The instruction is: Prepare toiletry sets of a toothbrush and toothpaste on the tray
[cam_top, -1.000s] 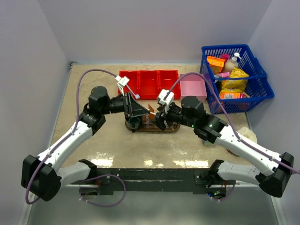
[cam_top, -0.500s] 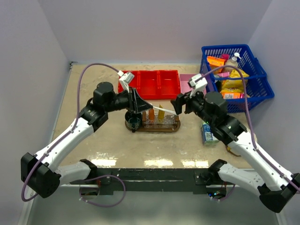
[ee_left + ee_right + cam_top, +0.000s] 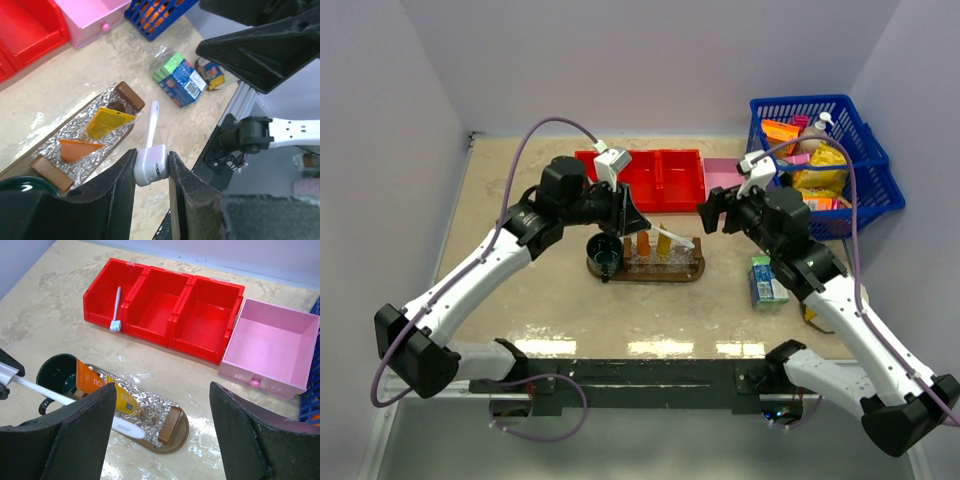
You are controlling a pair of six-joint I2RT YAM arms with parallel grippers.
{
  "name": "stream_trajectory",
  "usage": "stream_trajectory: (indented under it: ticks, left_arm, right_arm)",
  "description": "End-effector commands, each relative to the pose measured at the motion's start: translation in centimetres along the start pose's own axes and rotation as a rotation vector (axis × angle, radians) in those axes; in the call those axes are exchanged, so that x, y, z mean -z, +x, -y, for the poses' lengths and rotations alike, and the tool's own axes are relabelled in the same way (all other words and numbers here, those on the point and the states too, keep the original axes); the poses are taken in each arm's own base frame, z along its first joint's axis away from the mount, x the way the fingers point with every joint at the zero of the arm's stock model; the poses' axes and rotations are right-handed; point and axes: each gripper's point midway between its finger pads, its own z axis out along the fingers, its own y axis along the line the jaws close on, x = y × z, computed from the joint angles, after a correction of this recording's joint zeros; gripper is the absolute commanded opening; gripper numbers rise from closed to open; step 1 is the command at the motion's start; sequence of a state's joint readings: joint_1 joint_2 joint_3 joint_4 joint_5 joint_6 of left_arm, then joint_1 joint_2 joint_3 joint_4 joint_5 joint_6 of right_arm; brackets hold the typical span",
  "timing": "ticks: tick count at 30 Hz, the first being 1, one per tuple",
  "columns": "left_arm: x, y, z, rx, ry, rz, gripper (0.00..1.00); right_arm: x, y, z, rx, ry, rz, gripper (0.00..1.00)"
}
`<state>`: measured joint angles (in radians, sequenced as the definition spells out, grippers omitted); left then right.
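One toothbrush clamped in left end effector over tray — right end effector wide.

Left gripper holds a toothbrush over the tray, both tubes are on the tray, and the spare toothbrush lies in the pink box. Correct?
One slip: the spare toothbrush lies in the red bin, in its leftmost compartment, not in the pink box. The right wrist view shows it. The rest stands.
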<state>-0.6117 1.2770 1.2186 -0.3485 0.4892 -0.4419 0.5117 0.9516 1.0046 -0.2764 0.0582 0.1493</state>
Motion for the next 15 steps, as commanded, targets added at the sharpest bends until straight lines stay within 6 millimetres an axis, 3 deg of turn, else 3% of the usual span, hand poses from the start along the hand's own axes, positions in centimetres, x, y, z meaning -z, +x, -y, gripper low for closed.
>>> stream_trajectory:
  ticks: [1,15]
  left_arm:
    - [0.3,-0.9,0.2,-0.075,-0.026,-0.020,0.00]
    - [-1.4,-0.9,0.3,-0.134,-0.076,-0.086,0.00]
  right_arm:
    - [0.8,-1.3,0.0,-0.017,-0.012,0.062,0.78]
    - [0.5,-0.2,-0.1,-0.021,-0.027,0.045,0.78]
